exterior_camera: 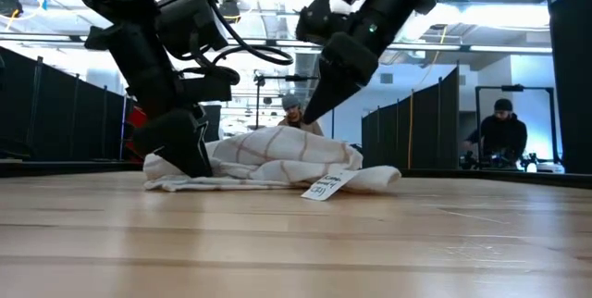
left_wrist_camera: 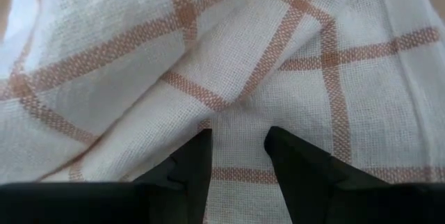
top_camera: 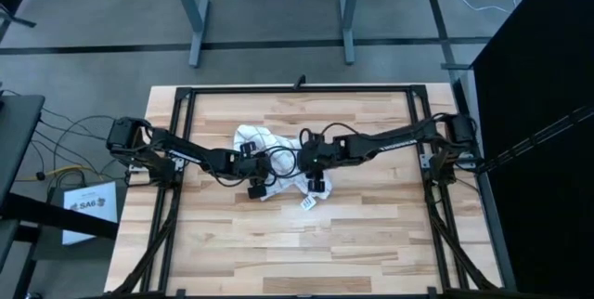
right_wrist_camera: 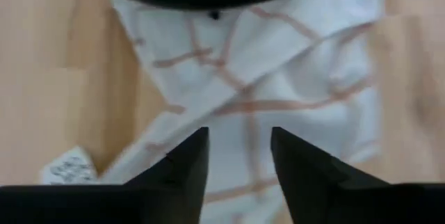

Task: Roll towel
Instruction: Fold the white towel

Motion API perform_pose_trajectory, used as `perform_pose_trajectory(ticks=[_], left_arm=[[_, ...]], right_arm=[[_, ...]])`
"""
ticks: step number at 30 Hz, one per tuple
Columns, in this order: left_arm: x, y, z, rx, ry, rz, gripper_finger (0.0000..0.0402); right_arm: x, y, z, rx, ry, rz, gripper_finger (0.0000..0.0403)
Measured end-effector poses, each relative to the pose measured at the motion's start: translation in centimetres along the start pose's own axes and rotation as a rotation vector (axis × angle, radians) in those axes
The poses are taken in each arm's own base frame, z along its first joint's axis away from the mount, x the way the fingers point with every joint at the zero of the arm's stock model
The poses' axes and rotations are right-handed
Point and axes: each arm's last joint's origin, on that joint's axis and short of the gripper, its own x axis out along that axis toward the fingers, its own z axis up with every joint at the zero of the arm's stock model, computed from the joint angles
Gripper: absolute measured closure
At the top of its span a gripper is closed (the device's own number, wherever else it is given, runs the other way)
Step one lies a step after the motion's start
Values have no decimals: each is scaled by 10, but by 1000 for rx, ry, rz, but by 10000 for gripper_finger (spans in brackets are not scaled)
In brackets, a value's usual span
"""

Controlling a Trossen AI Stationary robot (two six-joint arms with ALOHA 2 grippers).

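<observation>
One checked towel (top_camera: 264, 149) lies crumpled mid-surface (top_camera: 371, 234): light, limp, best pinched at an edge fold. Left pincer (left_wrist_camera: 236, 156) presses into it, parted, gripping nothing; right pincer (right_wrist_camera: 238, 156) hovers above, parted, empty.

Overhead looks straight down, low camera sights level across the table (top_camera: 371, 234); both wrists hover close over the towel (exterior_camera: 277, 161).

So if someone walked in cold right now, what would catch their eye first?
Most likely the crumpled towel, white with a thin checked pattern, bunched in a heap mid-table with its label sticking out on the wood. Next, both arms meeting over it: the left claw open and pressed close against the cloth, the right claw open just above the heap. People are in the room behind.
</observation>
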Motion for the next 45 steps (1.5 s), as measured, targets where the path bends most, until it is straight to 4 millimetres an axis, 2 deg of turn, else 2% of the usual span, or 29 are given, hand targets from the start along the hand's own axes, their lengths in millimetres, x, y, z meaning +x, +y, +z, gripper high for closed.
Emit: perform_pose_trajectory(ticks=[3, 7, 11, 15, 18, 22, 26, 31, 36, 41, 45], left_arm=[[0, 0, 0, -2, 1, 0, 268], [0, 0, 0, -12, 2, 0, 268], [0, 0, -1, -26, 8, 1, 268], [0, 0, -1, -28, 8, 1, 268], [0, 0, -1, -27, 8, 2, 268], [0, 0, -1, -27, 8, 2, 268], [0, 0, -1, -26, 8, 2, 268], [0, -1, -1, -23, 8, 3, 268], [-2, -5, -3, -5, 8, 9, 268], [-5, -13, -4, -6, 4, -4, 268], [-8, -21, -6, -8, -2, -25, 268]], right_arm=[[7, 5, -1, 39, -6, 27, 214], [21, 7, -4, 85, 9, 32, 199], [39, 7, -10, 125, 40, 27, 204], [40, 7, -7, 145, 18, 31, 223], [40, 8, -6, 151, 17, 32, 269], [40, 7, -7, 125, 19, 31, 375], [38, 6, -6, 105, 16, 30, 398], [16, -9, -3, 88, 32, -42, 401], [-28, -35, 3, 101, 20, -130, 402], [-71, -83, -3, 196, 11, -219, 402], [-84, -123, -15, 261, 41, -280, 402]])
